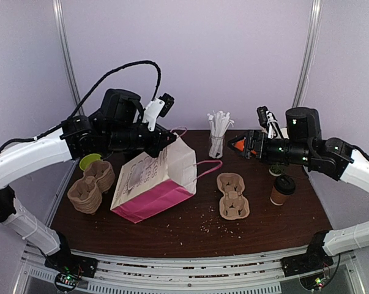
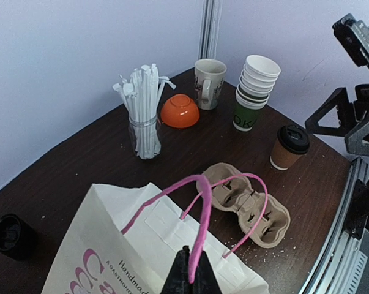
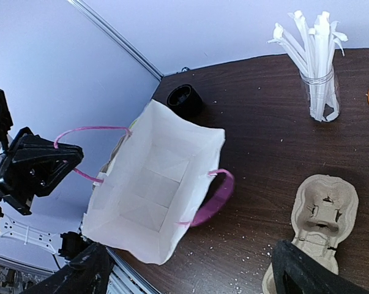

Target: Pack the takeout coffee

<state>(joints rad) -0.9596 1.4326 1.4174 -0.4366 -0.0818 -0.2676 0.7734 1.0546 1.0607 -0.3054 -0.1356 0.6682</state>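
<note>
Room: I see pale lilac walls all round, with a metal post (image 1: 63,49) rising at each back corner.
Surface: a dark brown wooden table (image 1: 190,229), straight along its far edge and speckled with pale crumbs. A metal rail (image 1: 184,269) runs along the near edge, where my arms are bolted.
Coffee (image 1: 283,190): a brown cup with a black lid, standing upright on the right side of the table. It is just right of the cardboard cup carrier (image 1: 232,196), well apart from the bag, and nothing touches it.
Bag (image 1: 153,180): white and pink paper, leaning left of centre with its mouth open toward the right. My right wrist view looks straight into its white inside.
Left pincer (image 2: 190,275): pinched tight on one pink handle (image 2: 202,208) of the bag, holding it up.
Right pincer (image 3: 190,248): spread wide and gripping nothing. It hangs in the air over the table, pointing toward the bag's mouth.
Back of table: a glass of wrapped straws (image 2: 144,113), an upturned orange bowl (image 2: 179,111), a beige mug (image 2: 208,82) and a stack of paper cups (image 2: 256,92), close to the wall.
Left edge: a pile of carriers (image 1: 91,187) beside the bag. Behind it is something green (image 1: 89,161), partly hidden, and I cannot tell what it is.
</note>
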